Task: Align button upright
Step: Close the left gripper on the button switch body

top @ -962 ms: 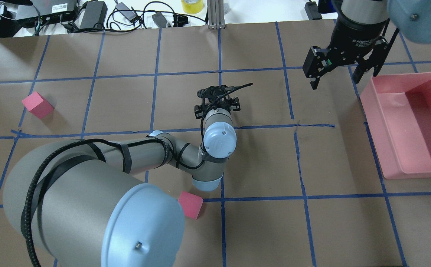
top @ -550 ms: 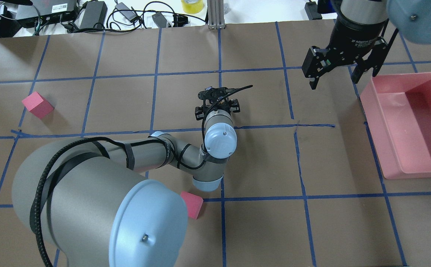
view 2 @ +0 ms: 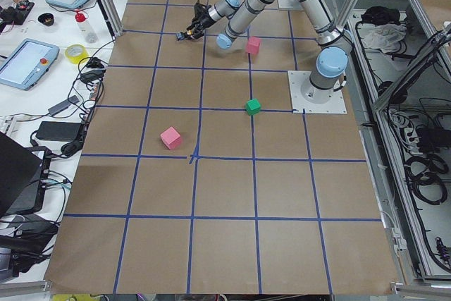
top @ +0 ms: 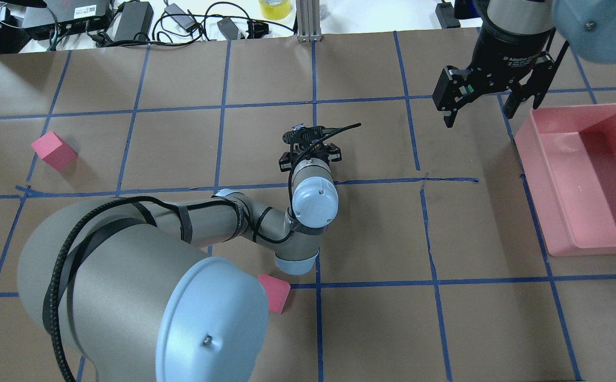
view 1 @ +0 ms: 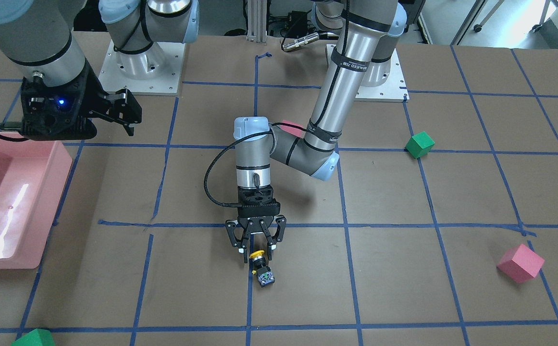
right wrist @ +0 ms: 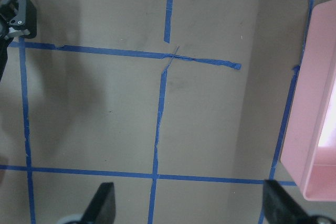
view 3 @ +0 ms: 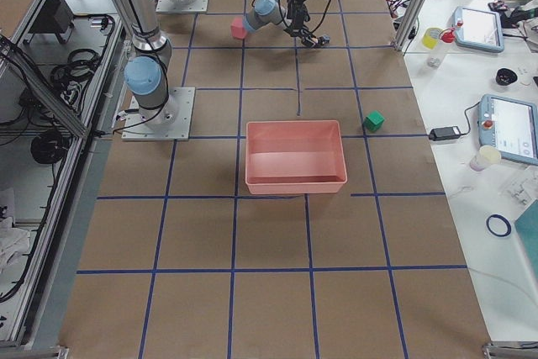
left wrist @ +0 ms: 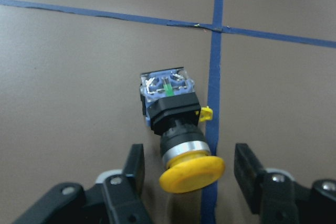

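The button (view 1: 261, 267) lies on its side on the brown paper table, yellow cap toward the robot and grey block base away. In the left wrist view the button (left wrist: 176, 129) lies beside a blue tape line. My left gripper (view 1: 256, 252) is low over it and open. Its fingers (left wrist: 134, 171) stand on either side of the yellow cap with small gaps. In the overhead view the left gripper (top: 310, 152) is mostly under its wrist and the button is hidden. My right gripper (top: 480, 118) is open and empty, held high near the pink bin.
A pink bin (top: 557, 212) stands at the right. Pink cubes lie at the far left (top: 53, 150) and under the left arm (top: 276, 293). Green cubes lie near the left arm's base (view 1: 419, 144) and by the table's far edge (view 1: 33, 338).
My left arm's elbow has shifted a little to the right and its gripper has edged slightly down. The right gripper has barely moved.
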Controlling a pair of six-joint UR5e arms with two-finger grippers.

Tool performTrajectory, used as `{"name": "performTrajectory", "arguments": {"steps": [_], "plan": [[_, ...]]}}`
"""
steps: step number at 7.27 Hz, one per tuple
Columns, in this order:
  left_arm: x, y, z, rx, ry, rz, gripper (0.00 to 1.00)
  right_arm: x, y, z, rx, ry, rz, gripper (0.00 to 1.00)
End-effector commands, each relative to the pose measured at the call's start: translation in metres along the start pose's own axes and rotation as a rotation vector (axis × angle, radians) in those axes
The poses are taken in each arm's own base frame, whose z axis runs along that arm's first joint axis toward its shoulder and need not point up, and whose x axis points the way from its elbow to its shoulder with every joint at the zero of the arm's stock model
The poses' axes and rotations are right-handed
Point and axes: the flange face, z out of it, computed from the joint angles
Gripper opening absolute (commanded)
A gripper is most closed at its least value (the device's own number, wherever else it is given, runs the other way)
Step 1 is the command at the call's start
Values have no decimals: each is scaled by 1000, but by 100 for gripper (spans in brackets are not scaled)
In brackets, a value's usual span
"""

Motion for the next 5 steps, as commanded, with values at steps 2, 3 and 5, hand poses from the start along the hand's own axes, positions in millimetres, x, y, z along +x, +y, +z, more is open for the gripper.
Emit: {"name": "performTrajectory", "arguments": {"steps": [2, 3, 5], "plan": [[1, -7, -7, 8, 7, 1, 8, -1, -1, 0, 6, -7, 0, 100], [4, -19, -16, 24, 25, 10, 8, 0, -1, 0, 4, -1, -8, 100], [10, -43, -35, -28, 49, 35, 8, 0, -2, 2, 3, 0, -7, 100]]}}
